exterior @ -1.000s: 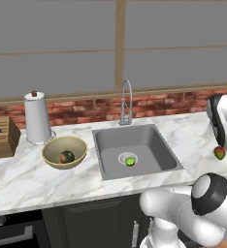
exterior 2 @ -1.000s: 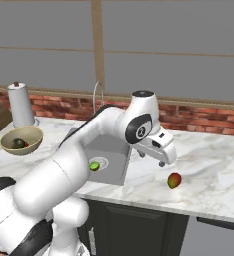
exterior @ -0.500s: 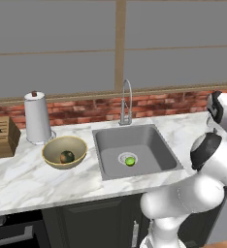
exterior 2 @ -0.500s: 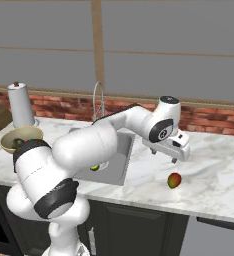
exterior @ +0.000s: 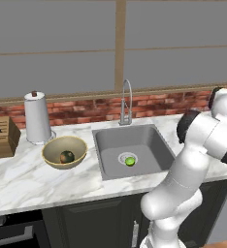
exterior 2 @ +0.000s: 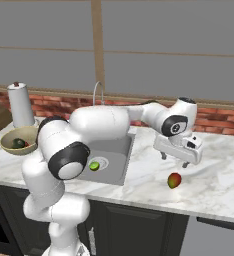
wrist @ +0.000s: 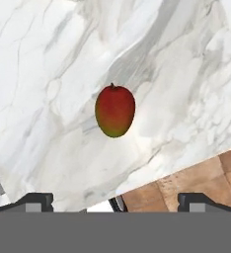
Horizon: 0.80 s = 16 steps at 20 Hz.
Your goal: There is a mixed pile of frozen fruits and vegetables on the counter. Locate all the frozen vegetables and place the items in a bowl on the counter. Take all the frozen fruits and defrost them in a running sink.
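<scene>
Mango (exterior 2: pixel 174 180) lies on counter (exterior 2: pixel 219 185) right of sink (exterior 2: pixel 114 155); claw (exterior 2: pixel 177 159) swung over it, wide open, empty; grab next.

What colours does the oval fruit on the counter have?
The oval fruit is mostly red, fading to yellow-green at one end; the hand view shows it best.

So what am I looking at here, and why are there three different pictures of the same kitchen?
It is a white robot arm in a simulated kitchen. Two cameras ride on its base, behind it to the left and right; the third sits on its hand, looking down.

Its gripper is open, holding nothing, above a red-yellow-green fruit lying on the marble counter.

A lime-green ball lies in the sink by the drain. The tan bowl holds a dark green lump. A paper towel roll stands behind the bowl.
</scene>
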Available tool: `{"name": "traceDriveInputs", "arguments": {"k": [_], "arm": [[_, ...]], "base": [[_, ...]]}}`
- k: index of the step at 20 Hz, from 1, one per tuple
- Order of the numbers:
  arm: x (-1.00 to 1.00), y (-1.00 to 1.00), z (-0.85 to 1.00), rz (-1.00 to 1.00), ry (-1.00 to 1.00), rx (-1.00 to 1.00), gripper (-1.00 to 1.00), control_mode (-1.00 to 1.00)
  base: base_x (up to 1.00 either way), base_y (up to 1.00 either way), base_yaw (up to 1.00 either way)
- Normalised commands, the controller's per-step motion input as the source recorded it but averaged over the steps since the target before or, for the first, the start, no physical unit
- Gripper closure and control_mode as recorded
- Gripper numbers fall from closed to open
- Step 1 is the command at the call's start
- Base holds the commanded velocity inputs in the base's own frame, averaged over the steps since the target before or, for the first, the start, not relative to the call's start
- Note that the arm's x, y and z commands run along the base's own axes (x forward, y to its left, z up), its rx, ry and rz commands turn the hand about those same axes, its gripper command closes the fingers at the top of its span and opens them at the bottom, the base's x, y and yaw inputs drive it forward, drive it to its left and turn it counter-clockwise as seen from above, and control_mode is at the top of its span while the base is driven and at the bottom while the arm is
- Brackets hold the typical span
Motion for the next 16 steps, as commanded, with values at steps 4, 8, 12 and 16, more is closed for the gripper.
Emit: {"name": "traceDriveInputs", "arguments": {"k": [4, 8, 12, 16], "arm": [[0.36, -0.05, -0.26, 0.05, -0.03, 0.04, -1.00, -1.00], [0.45, -0.17, -0.40, 0.07, 0.01, 0.07, -1.00, -1.00], [0.51, -0.12, -0.38, 0.07, 0.02, 0.04, -1.00, -1.00], [0.32, -0.12, -0.41, 0.07, 0.06, 0.02, -1.00, -1.00]], "base": [[0.00, 0.00, 0.00], [0.00, 0.00, 0.00], [0.00, 0.00, 0.00], [0.00, 0.00, 0.00]]}}
